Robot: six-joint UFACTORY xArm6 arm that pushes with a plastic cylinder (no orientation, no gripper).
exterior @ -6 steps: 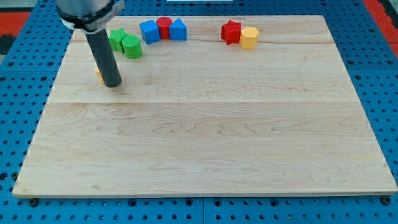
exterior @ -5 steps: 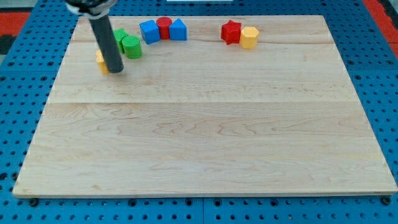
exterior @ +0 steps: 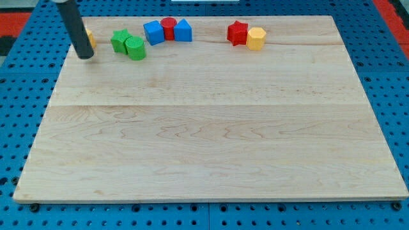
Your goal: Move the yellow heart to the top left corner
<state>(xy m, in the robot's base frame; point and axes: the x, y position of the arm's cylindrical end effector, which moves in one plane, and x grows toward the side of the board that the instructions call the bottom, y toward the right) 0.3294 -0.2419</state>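
One camera view covers the whole wooden table, which sits on a blue pegboard surface. The dark rod enters from the view's top left and slants slightly down toward the view's right; my tip rests on the table near its top left corner. No claw shows anywhere on this arm, only the straight rod.

Just behind the rod, at its right edge, a sliver of the yellow heart peeks out, touching or nearly touching the rod; most of it is hidden, so its shape cannot be made out here. It lies close to the table's top left corner.

To the right of the tip, apart from it, two green blocks sit touching: a green star-like block and a green cylinder. Farther right along the top edge, a blue block, a red cylinder and a second blue block stand pressed together in a row. Well right of those, a red star touches a yellow hexagon block.
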